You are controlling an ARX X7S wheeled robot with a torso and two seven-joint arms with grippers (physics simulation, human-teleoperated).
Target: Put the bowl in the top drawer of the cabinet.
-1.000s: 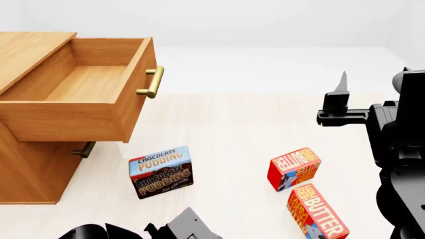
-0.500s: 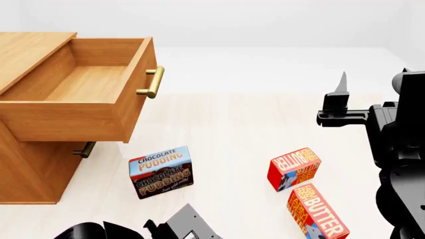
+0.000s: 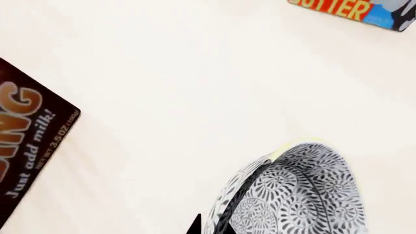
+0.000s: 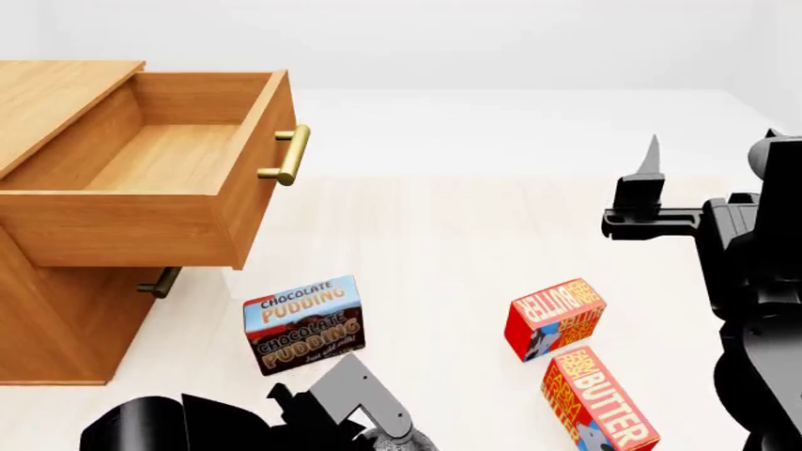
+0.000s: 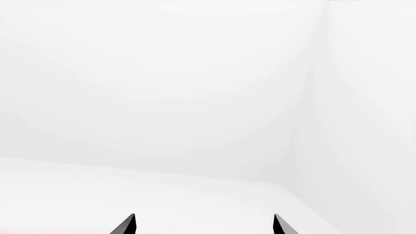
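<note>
The bowl [image 3: 295, 195], white-grey with a dark speckled pattern, shows tilted in the left wrist view. Its rim sits between the two dark fingertips of my left gripper [image 3: 209, 227], which is shut on it. In the head view the left wrist [image 4: 357, 399] covers the bowl at the bottom edge, below the pudding box. The top drawer [image 4: 163, 150] of the light wooden cabinet [image 4: 63, 310] stands pulled out and empty, brass handle [image 4: 285, 155] facing right. My right gripper [image 4: 645, 178] is held up at the right, open, with nothing between its fingertips [image 5: 126, 225].
A chocolate pudding box [image 4: 304, 324] stands on the floor just in front of the cabinet. Two red butter boxes [image 4: 554, 318] [image 4: 599, 402] lie to the right. The lower drawer's small handle [image 4: 160, 282] shows under the open drawer.
My left arm has risen further into the head view, toward the pudding box. The right gripper has shifted very slightly to the right.
</note>
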